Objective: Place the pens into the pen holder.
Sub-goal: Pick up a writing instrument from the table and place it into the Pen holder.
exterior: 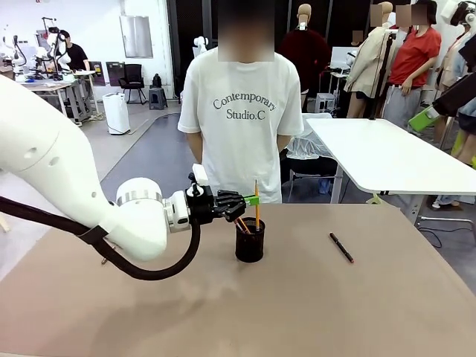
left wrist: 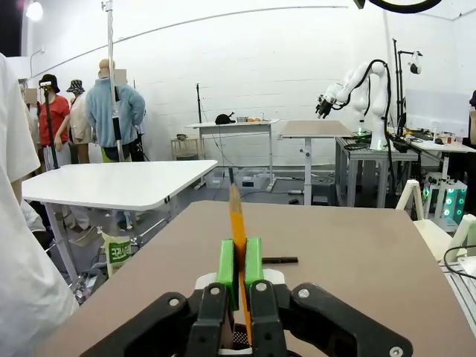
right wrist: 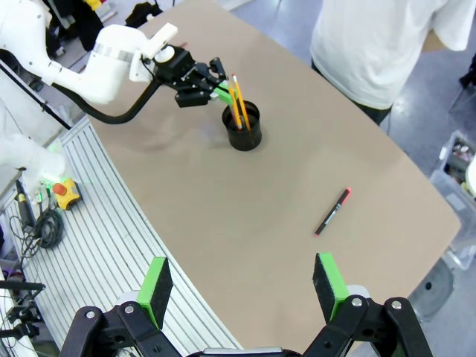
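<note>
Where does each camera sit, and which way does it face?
Front: fixed on the robot's side, facing across the table at the person; the left arm shows.
Left wrist: low over the table, looking level along the left tool, shut on the pencil.
Right wrist: high up, looking down past the open right tool.
Shared: front and right wrist both show the holder and the loose pen.
</note>
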